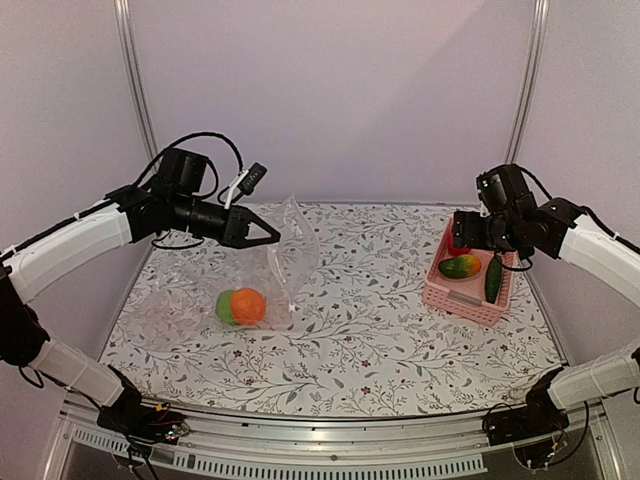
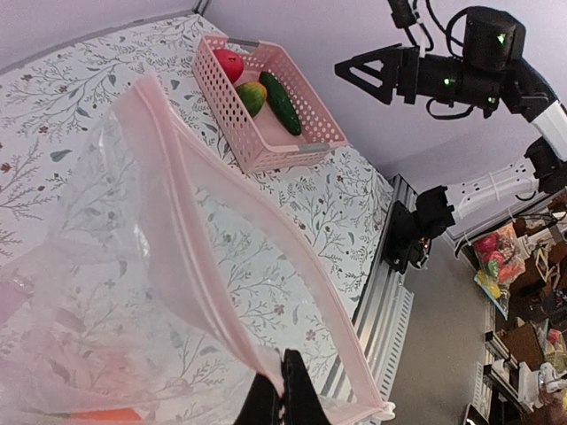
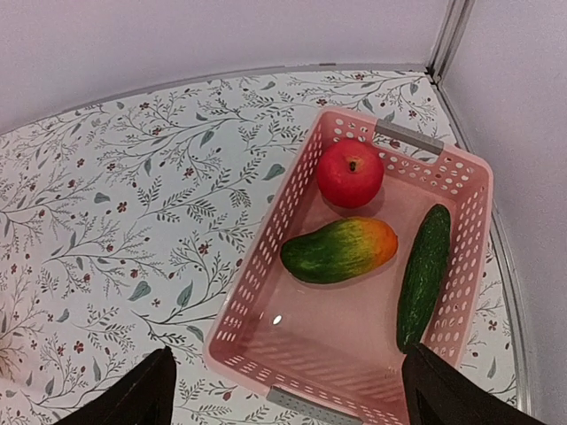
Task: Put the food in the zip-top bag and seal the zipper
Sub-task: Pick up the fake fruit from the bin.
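The zip-top bag (image 1: 288, 248) is being held up by its zipper (image 2: 223, 188) in the clenched left claw (image 2: 283, 391), orange (image 1: 248, 306) and green apple (image 1: 225, 306) inside, on the tabletop (image 1: 400, 335); the released right claw (image 3: 285, 394) is being poised over the basket (image 3: 259, 270) carrying red apple (image 3: 350, 173), mango (image 3: 339, 251), cucumber (image 3: 425, 274)

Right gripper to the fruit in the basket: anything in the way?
Nothing visible. The open right gripper hangs above the pink basket; red apple, mango and cucumber lie uncovered inside, open from above.
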You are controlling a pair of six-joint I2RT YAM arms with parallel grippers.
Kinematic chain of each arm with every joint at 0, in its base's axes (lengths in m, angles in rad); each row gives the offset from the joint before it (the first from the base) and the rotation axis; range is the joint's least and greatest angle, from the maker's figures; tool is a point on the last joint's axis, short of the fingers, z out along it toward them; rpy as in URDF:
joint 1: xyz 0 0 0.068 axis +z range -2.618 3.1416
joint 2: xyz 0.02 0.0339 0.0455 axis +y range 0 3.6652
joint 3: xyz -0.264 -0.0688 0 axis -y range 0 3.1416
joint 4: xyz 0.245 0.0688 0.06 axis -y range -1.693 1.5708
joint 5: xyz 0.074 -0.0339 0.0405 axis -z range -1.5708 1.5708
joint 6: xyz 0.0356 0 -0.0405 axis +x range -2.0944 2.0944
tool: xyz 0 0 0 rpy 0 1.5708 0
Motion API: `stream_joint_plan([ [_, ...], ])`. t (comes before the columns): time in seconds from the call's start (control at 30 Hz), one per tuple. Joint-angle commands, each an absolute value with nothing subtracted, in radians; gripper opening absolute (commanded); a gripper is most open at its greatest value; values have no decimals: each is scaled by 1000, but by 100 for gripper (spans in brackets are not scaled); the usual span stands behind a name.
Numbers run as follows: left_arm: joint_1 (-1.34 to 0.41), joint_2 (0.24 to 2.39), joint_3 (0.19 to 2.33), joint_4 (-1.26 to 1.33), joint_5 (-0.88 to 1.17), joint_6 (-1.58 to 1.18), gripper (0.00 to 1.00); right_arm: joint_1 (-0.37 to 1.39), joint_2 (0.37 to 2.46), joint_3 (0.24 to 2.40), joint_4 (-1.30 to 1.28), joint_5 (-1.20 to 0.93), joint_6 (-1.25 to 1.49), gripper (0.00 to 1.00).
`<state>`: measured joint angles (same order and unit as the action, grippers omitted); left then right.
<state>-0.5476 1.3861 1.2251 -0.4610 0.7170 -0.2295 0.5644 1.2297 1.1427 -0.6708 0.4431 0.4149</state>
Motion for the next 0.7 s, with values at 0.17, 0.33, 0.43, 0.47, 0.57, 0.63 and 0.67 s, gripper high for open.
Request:
stream_joint_plan([
  [0.17, -538, 1400, 1224, -459, 708, -228, 0, 333, 1386, 1132, -615, 220, 359, 92],
  [0.33, -538, 1401, 1226, -462, 709, -228, 0, 229, 1545, 1202, -618, 132, 294, 92],
  [0.43, -538, 1402, 1226, -463, 707, -226, 0, 183, 1642, 1253, -623, 115, 257, 92],
  [0.47, -538, 1403, 1226, -464, 706, -224, 0, 171, 1675, 1271, -626, 112, 240, 91],
  [0.57, -538, 1407, 1227, -465, 703, -223, 0, 132, 1763, 1337, -634, 96, 214, 90],
  [0.63, -538, 1409, 1227, -466, 704, -222, 0, 118, 1825, 1374, -636, 89, 192, 90],
  [0.67, -539, 1411, 1228, -467, 704, -223, 0, 115, 1844, 1392, -637, 86, 183, 90],
])
